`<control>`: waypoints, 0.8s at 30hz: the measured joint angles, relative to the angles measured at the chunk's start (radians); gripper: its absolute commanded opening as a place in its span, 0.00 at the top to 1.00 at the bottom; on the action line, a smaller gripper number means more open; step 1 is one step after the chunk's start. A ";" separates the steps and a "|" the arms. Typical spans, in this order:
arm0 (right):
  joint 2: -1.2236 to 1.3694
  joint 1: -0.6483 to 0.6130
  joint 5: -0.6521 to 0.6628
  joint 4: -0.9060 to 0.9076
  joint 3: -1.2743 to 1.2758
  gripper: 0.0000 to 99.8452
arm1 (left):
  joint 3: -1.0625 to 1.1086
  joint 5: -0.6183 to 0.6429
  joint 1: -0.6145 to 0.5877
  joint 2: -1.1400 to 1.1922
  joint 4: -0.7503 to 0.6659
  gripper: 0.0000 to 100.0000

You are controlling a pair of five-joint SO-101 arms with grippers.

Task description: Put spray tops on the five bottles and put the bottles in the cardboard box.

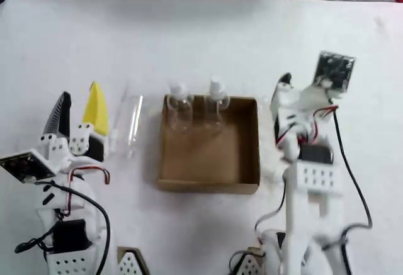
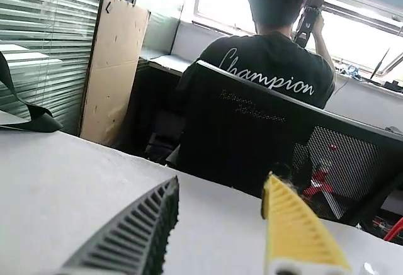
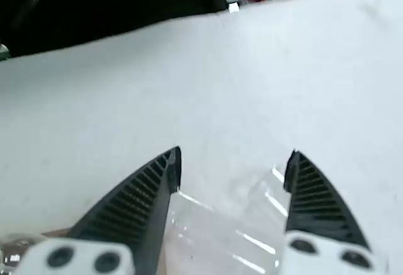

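Left gripper (image 1: 79,92): black and yellow fingers spread, beside clear plastic film (image 1: 131,124) that lay on the white table (image 1: 208,36).
Brown cardboard box (image 1: 208,185): held two spray-topped clear bottles (image 1: 179,108).
Right gripper (image 3: 232,155): over more clear plastic film; grip could not be told.

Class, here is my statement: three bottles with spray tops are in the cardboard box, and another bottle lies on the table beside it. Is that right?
Not quite. The high view shows two bottles with spray tops in the cardboard box, not three: the left bottle and the right bottle. No other bottle lies on the table beside it, only clear plastic film.
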 measured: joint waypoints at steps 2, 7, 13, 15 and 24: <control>0.061 0.026 -0.043 -0.032 -0.011 0.76 | -0.002 0.000 0.006 0.000 0.015 0.92; 0.140 0.029 -0.075 -0.091 -0.011 0.76 | -0.037 0.000 0.006 0.000 0.123 0.90; 0.209 0.034 -0.075 -0.144 -0.011 0.76 | -0.058 -0.002 0.006 0.000 0.172 0.90; 0.221 0.034 -0.075 -0.155 -0.011 0.76 | -0.058 -0.029 0.026 0.000 0.172 0.91; 0.232 0.035 -0.075 -0.181 -0.015 0.76 | -0.058 -0.222 0.176 0.002 0.172 0.91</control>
